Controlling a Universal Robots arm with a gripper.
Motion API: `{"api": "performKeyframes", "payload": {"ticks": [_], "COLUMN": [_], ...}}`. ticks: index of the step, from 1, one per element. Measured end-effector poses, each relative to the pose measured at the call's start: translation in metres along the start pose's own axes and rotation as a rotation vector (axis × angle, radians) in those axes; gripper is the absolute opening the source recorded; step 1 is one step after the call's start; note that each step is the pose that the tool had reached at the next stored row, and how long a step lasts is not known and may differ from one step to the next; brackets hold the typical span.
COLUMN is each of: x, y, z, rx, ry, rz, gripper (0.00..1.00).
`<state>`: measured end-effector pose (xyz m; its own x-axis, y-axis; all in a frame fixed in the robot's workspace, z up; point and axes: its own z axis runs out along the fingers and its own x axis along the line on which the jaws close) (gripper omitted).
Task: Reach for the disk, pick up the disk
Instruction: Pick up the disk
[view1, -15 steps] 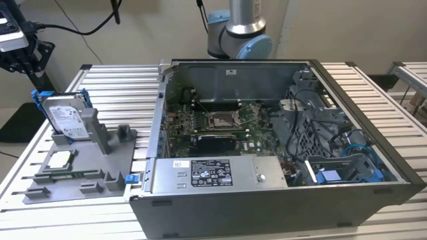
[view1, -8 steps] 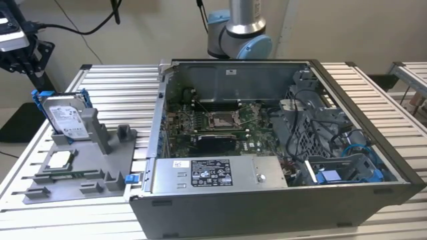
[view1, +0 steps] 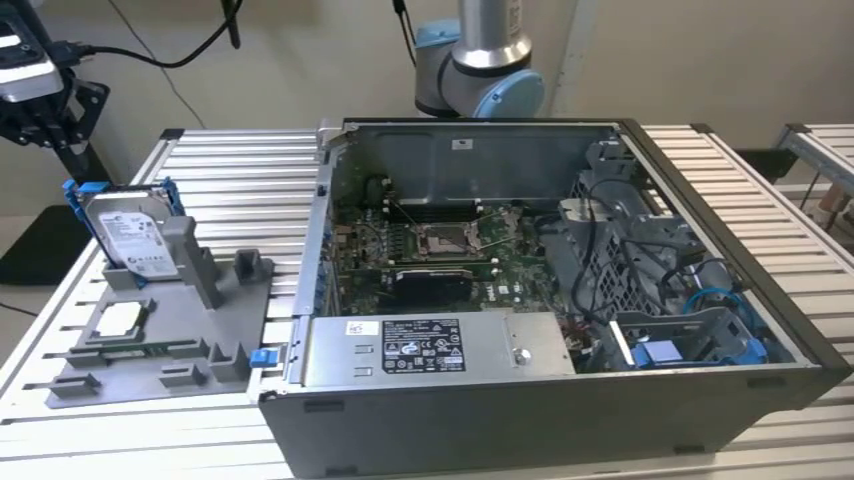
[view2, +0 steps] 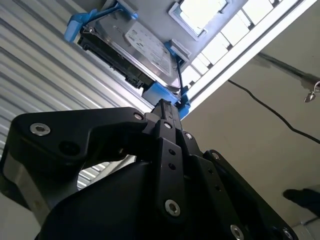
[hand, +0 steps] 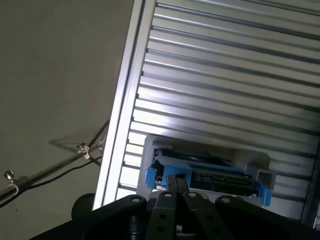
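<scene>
Silver disk (view1: 130, 238) in its thin blue bracket (view1: 83, 190) stands on edge in a slot of the grey fixture (view1: 200, 320), at the exterior view's left on the slatted bench (view1: 227, 160), well apart from the open computer case (view1: 534, 400). Its long axis is roughly upright with a slight lean, and the labelled face is turned toward the exterior camera. In both wrist views I see the tool (view2: 167, 106) (hand: 175, 181) pointing at the disk (view2: 135, 47) (hand: 215, 172), which lies straight ahead of the tips. The near edge of the bracket (view2: 162, 94) sits just beside the tips in the second wrist view, but I can't tell whether they touch it. The tool's fingers look drawn together with no gap I can make out, and nothing is held between them. In the first wrist view the disk's thin edge lies crosswise to the tool's line, blue bracket ends at either side, with the tool lined up nearer one end than the middle. My read: reach nearly closed out, the disk not gripped and seated in the fixture. A small square chip (view1: 120, 318) lies flat on the fixture below the disk; it is not the target.
</scene>
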<state>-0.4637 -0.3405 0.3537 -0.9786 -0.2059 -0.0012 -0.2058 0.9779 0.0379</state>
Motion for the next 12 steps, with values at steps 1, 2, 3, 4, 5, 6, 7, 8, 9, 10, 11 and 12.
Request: {"api": "performKeyframes", "payload": {"ticks": [1, 2, 3, 4, 5, 6, 7, 8, 9, 10, 11, 12], "x": [0.0, 0.0, 0.0, 0.0, 0.0, 0.0, 0.0, -0.0001, 0.0, 0.0, 0.0, 0.0], "y": [0.0, 0.0001, 0.0001, 0.0, 0.0, 0.0, 0.0, 0.0, 0.0, 0.0, 0.0, 0.0], "z": [0.0, 0.0, 0.0, 0.0, 0.0, 0.0, 0.0, 0.0, 0.0, 0.0, 0.0, 0.0], "rx": [0.0, -0.0001, -0.0001, -0.0001, -0.0001, -0.0001, -0.0001, -0.0001, -0.0002, -0.0002, -0.0002, -0.0002], "ry": [0.0009, 0.0014, 0.0018, 0.0022, 0.0025, 0.0027, 0.003, 0.0033, 0.0035, 0.0036, 0.0039, 0.0041], "rz": [-0.024, -0.038, -0.05, -0.06, -0.067, -0.074, -0.08, -0.086, -0.092, -0.098, -0.104, -0.11], "gripper": [0.0, 0.0, 0.0, 0.0, 0.0, 0.0, 0.0, 0.0, 0.0, 0.0, 0.0, 0.0]}}
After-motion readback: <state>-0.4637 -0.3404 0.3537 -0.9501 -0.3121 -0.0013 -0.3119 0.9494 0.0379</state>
